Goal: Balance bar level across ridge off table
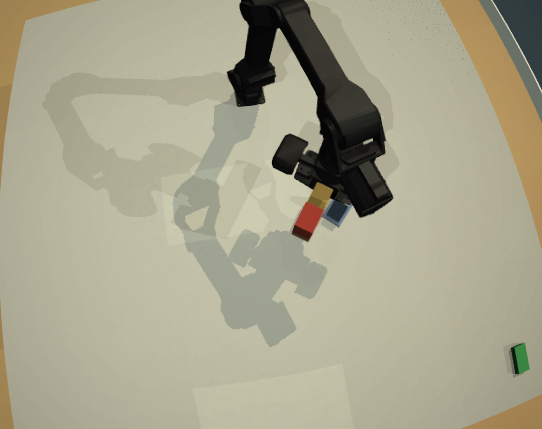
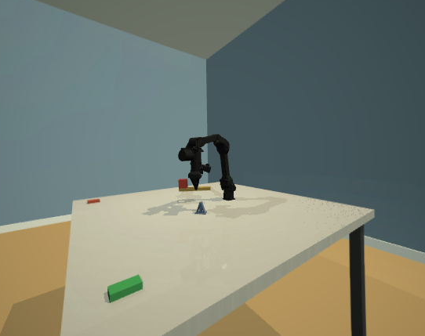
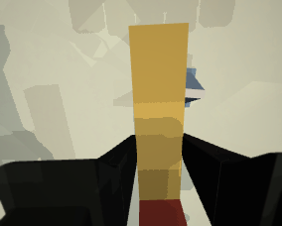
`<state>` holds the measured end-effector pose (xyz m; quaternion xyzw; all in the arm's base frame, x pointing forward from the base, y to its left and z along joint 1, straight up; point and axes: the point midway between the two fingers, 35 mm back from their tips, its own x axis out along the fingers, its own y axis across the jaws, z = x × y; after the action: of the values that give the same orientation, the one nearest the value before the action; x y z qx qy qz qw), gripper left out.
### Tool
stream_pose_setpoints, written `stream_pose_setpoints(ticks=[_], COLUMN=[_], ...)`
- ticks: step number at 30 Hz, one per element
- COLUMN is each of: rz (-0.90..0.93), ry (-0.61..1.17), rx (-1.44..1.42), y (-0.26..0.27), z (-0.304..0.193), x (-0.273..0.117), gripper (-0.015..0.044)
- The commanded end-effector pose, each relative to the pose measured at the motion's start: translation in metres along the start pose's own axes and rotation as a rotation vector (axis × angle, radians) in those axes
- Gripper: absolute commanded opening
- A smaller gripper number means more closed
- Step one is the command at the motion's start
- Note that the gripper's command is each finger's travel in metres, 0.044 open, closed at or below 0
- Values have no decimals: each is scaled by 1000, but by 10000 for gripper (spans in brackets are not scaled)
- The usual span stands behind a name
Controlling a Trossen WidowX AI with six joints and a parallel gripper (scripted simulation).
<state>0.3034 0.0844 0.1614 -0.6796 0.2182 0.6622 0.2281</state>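
Note:
The yellow bar (image 1: 321, 192) (image 2: 205, 188) (image 3: 159, 64) is held roughly level above the table, with a red block (image 1: 309, 216) (image 2: 183, 183) (image 3: 160, 213) on one end. My gripper (image 2: 196, 188) (image 3: 157, 139) is shut on the bar between the red block and the bar's bare end. The blue ridge (image 1: 337, 212) (image 2: 201, 208) (image 3: 194, 81) stands on the table, lower than the bar. In the wrist view it shows at the bar's right side, partly hidden by the bar. The bar does not touch the ridge. In the top view the arm hides the fingertips.
A green block (image 1: 521, 358) (image 2: 125, 288) lies on the table (image 1: 410, 321) (image 2: 165, 251), far from the ridge. A small red piece (image 2: 93, 201) lies near the table's left edge in the exterior view. Arm shadows fall across the table.

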Motion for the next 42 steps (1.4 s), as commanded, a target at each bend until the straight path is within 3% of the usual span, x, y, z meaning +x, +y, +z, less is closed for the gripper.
stream_pose_setpoints(ticks=[1,17,42], rz=[-4,-8,-8], ry=[-1,-6,-6], rx=[27,120,122], y=[-10,-44,-47], z=[12,59,61], x=[-2,-3,32], gripper=[0,0,0])
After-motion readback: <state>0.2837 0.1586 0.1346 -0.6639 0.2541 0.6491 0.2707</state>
